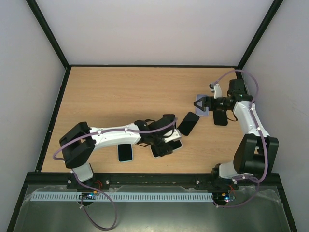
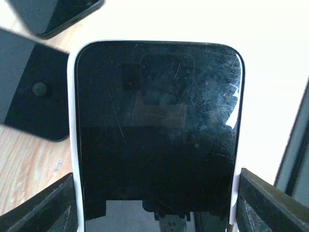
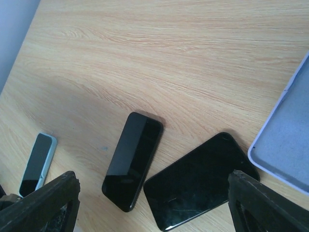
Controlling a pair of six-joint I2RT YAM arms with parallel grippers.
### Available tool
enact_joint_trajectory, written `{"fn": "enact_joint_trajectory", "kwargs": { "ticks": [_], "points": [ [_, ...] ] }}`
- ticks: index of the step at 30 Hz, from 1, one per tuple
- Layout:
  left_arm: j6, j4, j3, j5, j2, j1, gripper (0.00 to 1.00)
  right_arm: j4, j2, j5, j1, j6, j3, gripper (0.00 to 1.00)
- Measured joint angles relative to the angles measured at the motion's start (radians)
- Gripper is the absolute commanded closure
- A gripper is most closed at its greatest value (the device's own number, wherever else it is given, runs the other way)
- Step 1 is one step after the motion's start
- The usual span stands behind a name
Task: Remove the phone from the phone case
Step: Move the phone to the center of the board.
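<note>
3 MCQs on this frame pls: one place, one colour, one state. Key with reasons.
1. Where is the empty lavender case?
A) beside the left arm's base
B) right side of the table, by the right tool
C) far-left corner

2. What colour is the case rim on the phone in the left tool?
A) red
B) green
C) white

3. What state is the right tool in?
A) open, gripping nothing
B) shut on a black phone
C) shut on the lavender case

Key:
1 B: the top view shows it at that tool's tip.
2 C: the left wrist view shows a white rim.
3 A: the right wrist view shows fingers wide apart.
</note>
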Motion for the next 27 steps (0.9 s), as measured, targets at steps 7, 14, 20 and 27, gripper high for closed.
{"fn": "enact_joint_trajectory", "kwargs": {
  "ticks": [7, 14, 20, 27],
  "points": [
    [0.114, -0.010, 0.024, 0.059, 0.046, -0.069, 0.36, -0.082, 0.023, 0.029, 0.000, -0.113, 0.040, 0.18],
    [0.172, -0.023, 0.027, 0.046, 0.116, -0.081, 0.13, -0.163, -0.028, 0.072, 0.000, -0.258, 0.066, 0.18],
    [0.159, -0.008, 0.027, -0.018, 0.115, -0.079, 0.01, -0.256, -0.050, 0.101, 0.004, -0.414, 0.071, 0.14],
    [0.074, 0.048, -0.050, -0.055, -0.116, -0.016, 0.01, -0.422, -0.041, 0.151, 0.072, -0.655, 0.094, 0.14]
  ]
}}
